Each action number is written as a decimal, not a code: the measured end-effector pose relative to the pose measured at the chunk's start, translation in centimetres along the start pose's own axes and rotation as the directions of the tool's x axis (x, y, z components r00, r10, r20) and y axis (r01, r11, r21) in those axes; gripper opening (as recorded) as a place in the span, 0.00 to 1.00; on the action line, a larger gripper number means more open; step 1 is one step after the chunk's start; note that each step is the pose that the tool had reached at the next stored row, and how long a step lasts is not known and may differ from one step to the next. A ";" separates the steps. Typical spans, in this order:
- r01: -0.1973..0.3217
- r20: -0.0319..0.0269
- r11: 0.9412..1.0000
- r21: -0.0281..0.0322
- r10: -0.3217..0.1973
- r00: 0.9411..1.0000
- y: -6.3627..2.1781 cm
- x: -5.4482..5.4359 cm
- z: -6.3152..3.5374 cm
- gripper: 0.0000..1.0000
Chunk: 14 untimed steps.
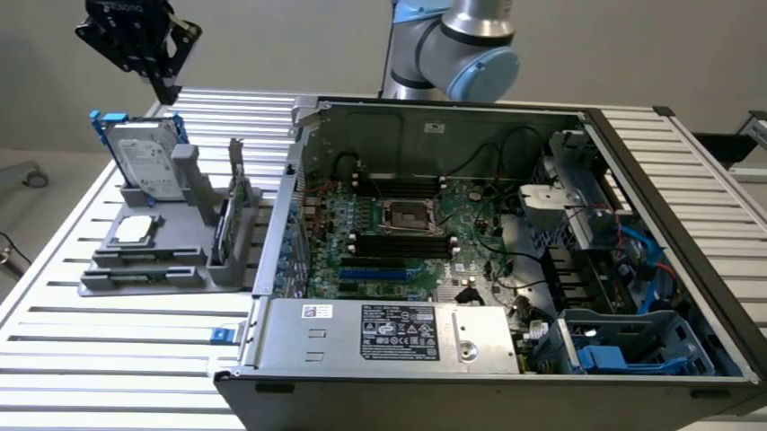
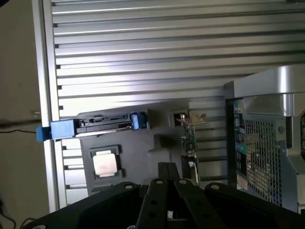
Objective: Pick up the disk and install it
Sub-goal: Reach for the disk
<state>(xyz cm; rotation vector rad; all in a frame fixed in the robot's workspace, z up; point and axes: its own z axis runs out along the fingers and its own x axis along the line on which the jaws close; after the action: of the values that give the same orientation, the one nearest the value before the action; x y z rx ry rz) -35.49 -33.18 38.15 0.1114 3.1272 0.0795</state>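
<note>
The disk (image 1: 146, 160), a silver-grey drive with a white label in a blue carrier, stands upright in the grey holder (image 1: 156, 265) at the exterior view's left. My gripper (image 1: 164, 92) hangs above and slightly behind the disk, apart from it, its fingers pressed together and shut on nothing. In the wrist view the disk (image 2: 102, 124) appears edge-on with blue carrier ends on both sides, and my shut gripper (image 2: 167, 168) points toward the holder (image 2: 143, 148).
The holder also carries a small square silver chip (image 1: 135, 229) and a thin dark upright card (image 1: 236, 202). An open computer case (image 1: 480, 359) with its motherboard (image 1: 396, 224) lies to the exterior view's right on the slatted metal table (image 1: 108, 359).
</note>
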 end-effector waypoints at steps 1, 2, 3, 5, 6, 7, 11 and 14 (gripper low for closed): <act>0.000 0.000 1.000 0.000 0.000 1.000 0.11 0.5 0.03 0.11; 0.000 0.000 1.000 0.000 0.000 1.000 0.22 0.9 0.07 0.11; 0.000 0.000 1.000 0.000 0.000 1.000 0.34 1.4 0.10 0.11; 0.000 0.000 1.000 0.000 0.000 1.000 0.57 2.3 0.17 0.11; 0.000 0.000 1.000 0.000 0.000 1.000 0.67 2.8 0.21 0.11; 0.000 0.000 1.000 0.000 0.000 1.000 0.78 3.2 0.24 0.11; 0.000 0.000 1.000 0.000 0.000 1.000 1.29 5.1 0.35 0.11; 0.000 0.000 1.000 0.000 0.000 1.000 1.75 6.3 0.42 0.11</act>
<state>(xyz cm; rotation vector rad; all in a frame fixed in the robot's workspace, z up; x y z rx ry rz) -41.63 -30.98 37.76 0.1114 3.1272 0.0795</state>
